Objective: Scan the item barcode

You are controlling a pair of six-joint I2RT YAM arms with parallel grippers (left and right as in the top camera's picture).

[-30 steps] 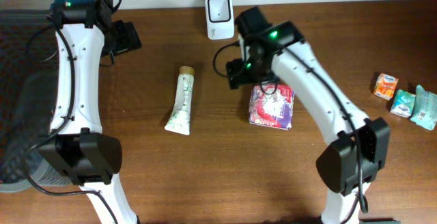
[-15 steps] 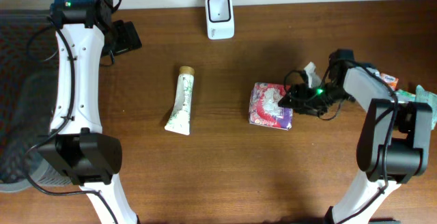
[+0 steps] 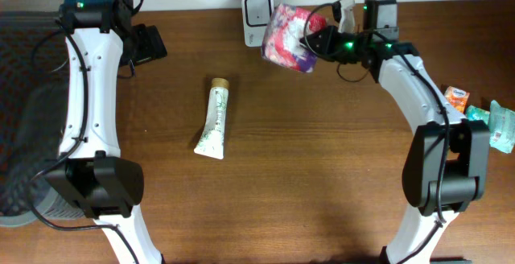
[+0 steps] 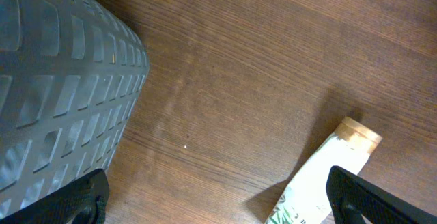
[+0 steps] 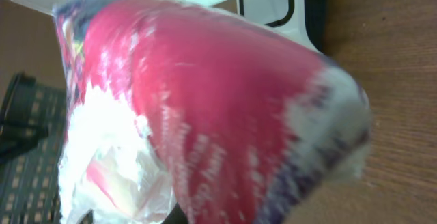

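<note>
Where my right arm rises from its base at the near right corner, its long white link runs up and inward to the far edge of the worktop (image 3: 322, 159), and the wrist turns to point left. The right tool (image 3: 312, 40) is clamped on the soft packet (image 3: 284, 35). The packet is lifted off the wood and tilted, just beside the scanner (image 3: 257, 9) and overlapping its right edge from above; whether the two touch I cannot tell. The packet is a glossy, crinkled plastic pouch printed in red, pink and white with a dark purple band. In the right wrist view it is blurred and fills most of the frame. The scanner is a small white rounded block with a dark square window. My left arm runs straight along the left side to the far corner, with the wrist bent inward. The left tool (image 3: 148, 45) stands with its black fingers spread wide and nothing between them. Below it, the left wrist view shows a grey ribbed bin (image 4: 54, 94) and the tan cap end of a white tube (image 3: 215, 121). The tube lies flat on the brown wood grain, well apart from the packet. Three small packets (image 3: 475, 119), one orange and two teal, sit at the right edge.
</note>
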